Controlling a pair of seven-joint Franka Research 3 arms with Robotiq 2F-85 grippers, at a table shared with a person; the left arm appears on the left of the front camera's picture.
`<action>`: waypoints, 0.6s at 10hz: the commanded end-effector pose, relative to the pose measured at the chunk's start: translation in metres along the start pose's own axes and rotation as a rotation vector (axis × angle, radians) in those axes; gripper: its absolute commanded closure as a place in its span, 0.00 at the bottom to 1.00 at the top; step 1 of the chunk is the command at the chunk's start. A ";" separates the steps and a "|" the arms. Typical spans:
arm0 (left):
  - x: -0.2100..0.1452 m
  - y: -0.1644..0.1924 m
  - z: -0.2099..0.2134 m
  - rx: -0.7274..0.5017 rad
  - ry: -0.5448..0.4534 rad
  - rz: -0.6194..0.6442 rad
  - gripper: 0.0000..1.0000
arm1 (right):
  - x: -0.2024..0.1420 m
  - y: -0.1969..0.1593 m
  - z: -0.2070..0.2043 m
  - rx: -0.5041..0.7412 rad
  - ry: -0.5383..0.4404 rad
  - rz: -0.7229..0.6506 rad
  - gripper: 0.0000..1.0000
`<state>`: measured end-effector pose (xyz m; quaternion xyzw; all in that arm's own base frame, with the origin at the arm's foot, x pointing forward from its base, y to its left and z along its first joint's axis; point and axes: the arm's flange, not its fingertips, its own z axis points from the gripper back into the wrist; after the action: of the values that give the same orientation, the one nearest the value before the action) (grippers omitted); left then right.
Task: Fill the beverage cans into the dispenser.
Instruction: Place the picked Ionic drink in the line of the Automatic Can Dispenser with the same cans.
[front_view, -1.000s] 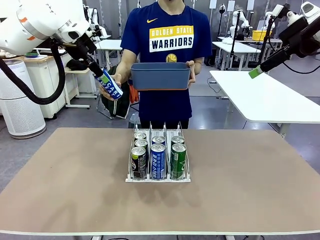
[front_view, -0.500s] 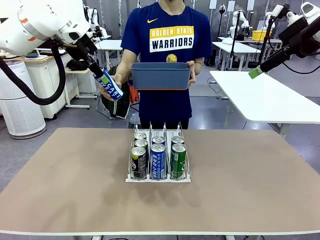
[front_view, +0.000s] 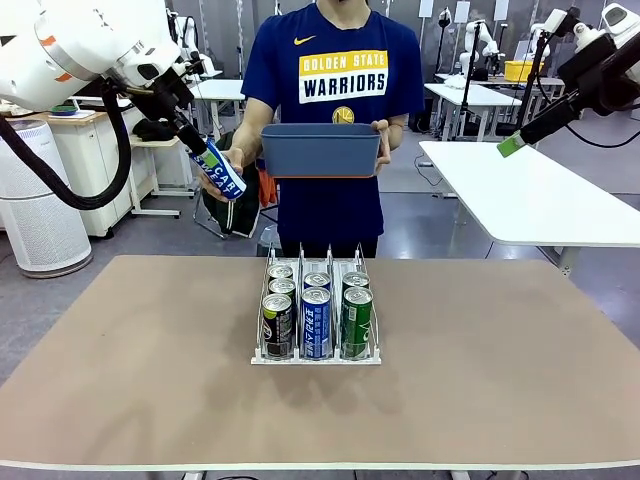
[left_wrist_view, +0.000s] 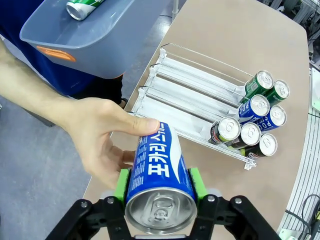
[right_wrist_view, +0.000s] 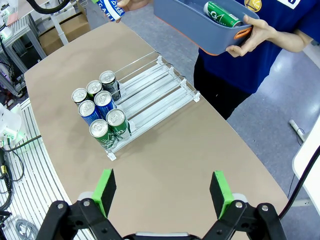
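High beyond the table's far edge, a blue-white Pocari can (left_wrist_view: 157, 167) sits clamped between the green pads of the left gripper (left_wrist_view: 159, 186), its top toward the wrist. The person's hand (left_wrist_view: 102, 135) cups its other end, so this reads as a handover not yet released. On the table (front_view: 120, 350) the dispenser (left_wrist_view: 185, 85) holds seven cans (front_view: 316, 318) bunched at its near end, leaving the far rails free for loading. A blue-grey bin (front_view: 320, 152) in the person's other hand carries one green can (right_wrist_view: 223, 14). Off right, the right gripper (right_wrist_view: 164, 192) hangs high, spread wide, holding nothing
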<state>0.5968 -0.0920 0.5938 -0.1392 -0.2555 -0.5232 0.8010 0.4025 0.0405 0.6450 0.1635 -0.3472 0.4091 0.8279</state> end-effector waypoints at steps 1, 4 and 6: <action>0.000 0.000 0.003 0.003 -0.004 0.000 0.82 | -0.001 0.000 -0.001 0.001 0.001 -0.001 0.00; 0.000 0.000 0.003 0.003 -0.004 0.000 0.82 | -0.001 0.000 -0.001 0.001 0.001 -0.001 0.00; 0.000 0.000 0.003 0.003 -0.004 0.000 0.82 | -0.001 0.000 -0.001 0.001 0.001 -0.001 0.00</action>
<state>0.5968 -0.0920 0.5938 -0.1392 -0.2554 -0.5232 0.8010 0.4025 0.0405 0.6450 0.1635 -0.3472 0.4091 0.8279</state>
